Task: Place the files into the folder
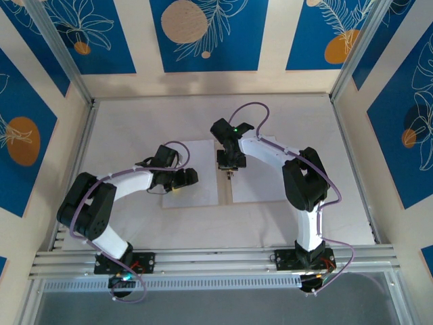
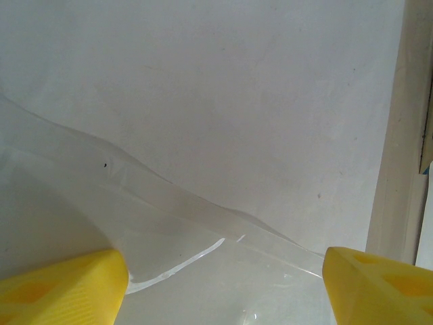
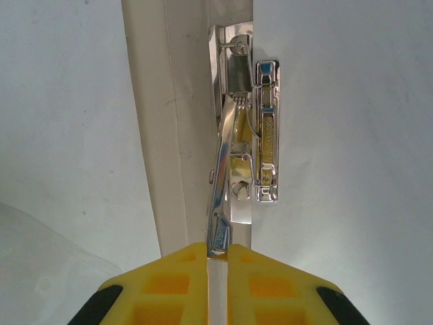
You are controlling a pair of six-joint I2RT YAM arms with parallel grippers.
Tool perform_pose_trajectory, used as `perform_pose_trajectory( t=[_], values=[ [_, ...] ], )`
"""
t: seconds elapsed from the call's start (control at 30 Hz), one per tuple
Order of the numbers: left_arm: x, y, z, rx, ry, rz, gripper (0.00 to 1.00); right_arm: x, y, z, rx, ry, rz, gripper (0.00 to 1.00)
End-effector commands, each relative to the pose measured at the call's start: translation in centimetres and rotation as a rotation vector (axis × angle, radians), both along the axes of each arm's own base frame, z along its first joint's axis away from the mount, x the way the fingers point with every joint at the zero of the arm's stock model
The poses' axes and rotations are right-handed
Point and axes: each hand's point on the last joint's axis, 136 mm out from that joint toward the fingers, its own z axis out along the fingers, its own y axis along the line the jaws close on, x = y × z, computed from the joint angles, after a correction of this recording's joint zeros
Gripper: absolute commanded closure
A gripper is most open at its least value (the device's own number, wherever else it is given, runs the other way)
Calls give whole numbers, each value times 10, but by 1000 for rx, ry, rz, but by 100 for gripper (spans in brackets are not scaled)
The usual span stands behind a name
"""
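Observation:
The folder lies open flat in the middle of the table, its tan spine (image 3: 162, 135) running up the right wrist view. A white file (image 1: 199, 162) lies left of the spine and another (image 1: 260, 184) right of it. My right gripper (image 1: 230, 168) is over the spine, its yellow fingers (image 3: 183, 284) shut on the raised lever of the metal clip (image 3: 260, 135). My left gripper (image 1: 179, 183) hovers low over the left file, open, fingers (image 2: 61, 288) wide apart with nothing held. Beneath it a glossy, see-through film edge (image 2: 203, 210) lies wavy across the white surface.
The pale table mat (image 1: 135, 122) surrounds the folder. Aluminium frame posts (image 1: 81, 101) and patterned blue walls close in the left, right and back. A metal rail (image 1: 216, 261) carrying both arm bases runs along the near edge.

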Motion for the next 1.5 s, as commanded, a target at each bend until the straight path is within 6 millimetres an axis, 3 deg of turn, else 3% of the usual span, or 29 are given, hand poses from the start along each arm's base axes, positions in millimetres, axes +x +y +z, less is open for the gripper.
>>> perform_pose_trajectory(
  t=[0.0,0.4,1.47],
  values=[
    [-24,9,-24,36,117,-10,22,-3,-10,-8,-54,24,1,88],
    [-23,9,-23,39,118,-15,22,-13,-24,-28,-128,54,6,91],
    [-28,11,-27,41,127,-15,22,-31,-35,-73,-172,126,2,92]
  ],
)
